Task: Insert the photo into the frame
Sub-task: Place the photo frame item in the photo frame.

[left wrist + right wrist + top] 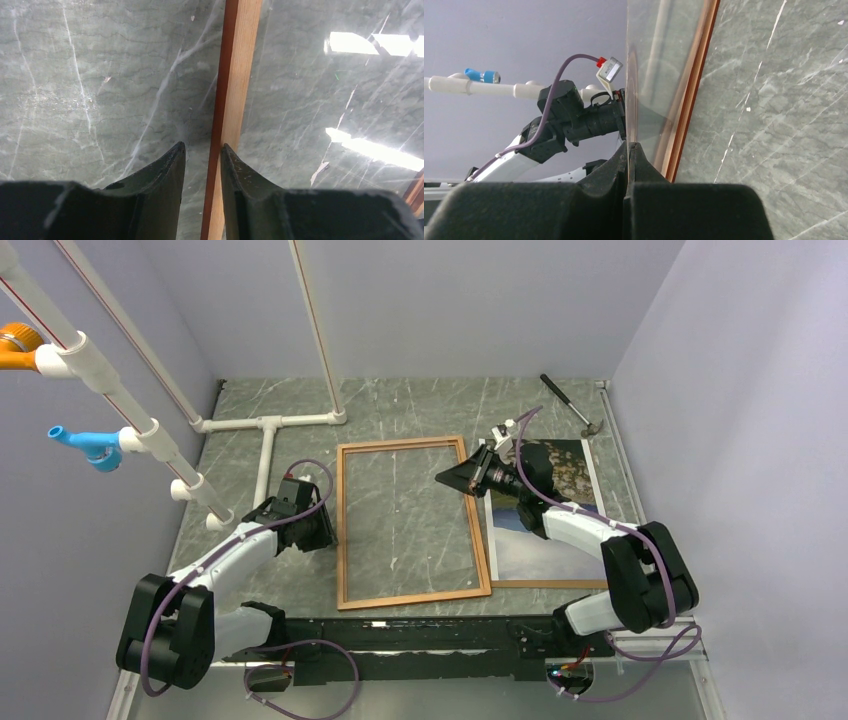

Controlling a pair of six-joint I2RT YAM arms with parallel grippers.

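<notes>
While flat, frame (240, 75) beneath left gripper (202, 150)

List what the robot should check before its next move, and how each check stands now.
1. The frame holds no photo yet: ok.
2. The photo lies picture-side up, right of the frame: ok.
3. The photo is free to lift: not ok, the right arm stretches over it.
4. The right gripper is shut on something thin, seemingly a clear sheet: ok.
5. The left gripper is clamping the frame's left rail: not ok.
</notes>
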